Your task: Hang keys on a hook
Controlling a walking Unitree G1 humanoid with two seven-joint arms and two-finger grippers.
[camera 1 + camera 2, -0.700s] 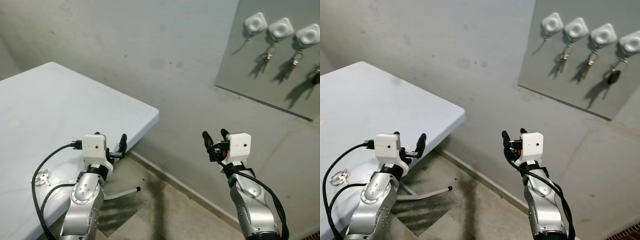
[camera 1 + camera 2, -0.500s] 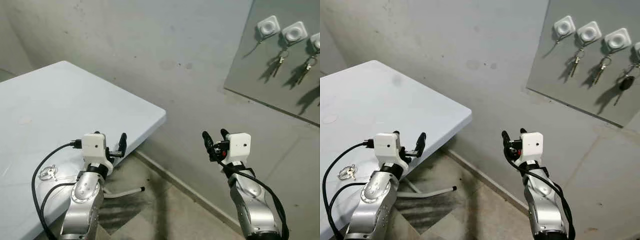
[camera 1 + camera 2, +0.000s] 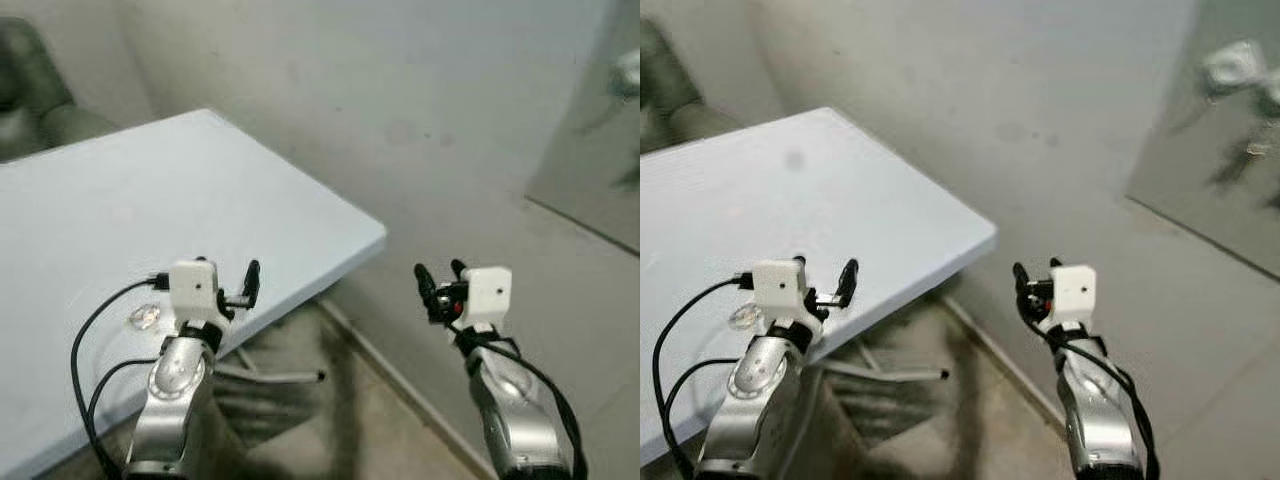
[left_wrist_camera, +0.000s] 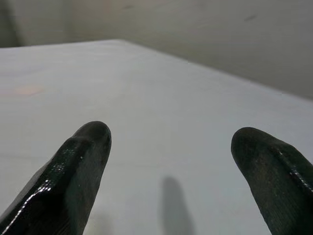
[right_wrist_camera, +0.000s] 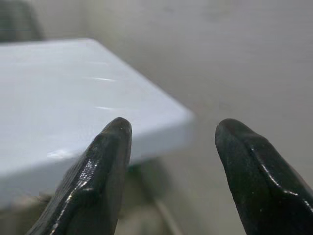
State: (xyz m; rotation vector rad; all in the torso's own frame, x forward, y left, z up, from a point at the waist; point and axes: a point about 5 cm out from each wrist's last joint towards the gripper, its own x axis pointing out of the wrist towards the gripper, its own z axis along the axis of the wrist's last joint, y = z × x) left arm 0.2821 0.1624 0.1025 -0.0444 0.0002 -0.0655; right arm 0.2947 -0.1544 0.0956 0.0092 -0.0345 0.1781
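Keys [image 3: 143,316] on table [image 3: 120,220] (blurred), beside left claw [image 3: 228,281]

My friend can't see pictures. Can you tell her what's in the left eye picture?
Two silver robot arms reach forward, the left hand open over the edge of a white table, the right hand open over the floor. A blurry set of keys lies on the table beside the left arm.

Room corner, blurred. A white table [image 3: 150,210] stands against a plain grey wall [image 3: 400,90], its near corner jutting over a mottled tan floor [image 3: 340,420]. A metal table leg [image 3: 280,377] lies in shadow beneath. Upper left, a dark upholstered chair [image 3: 35,90]. Upper right, a grey wall panel [image 3: 590,160].
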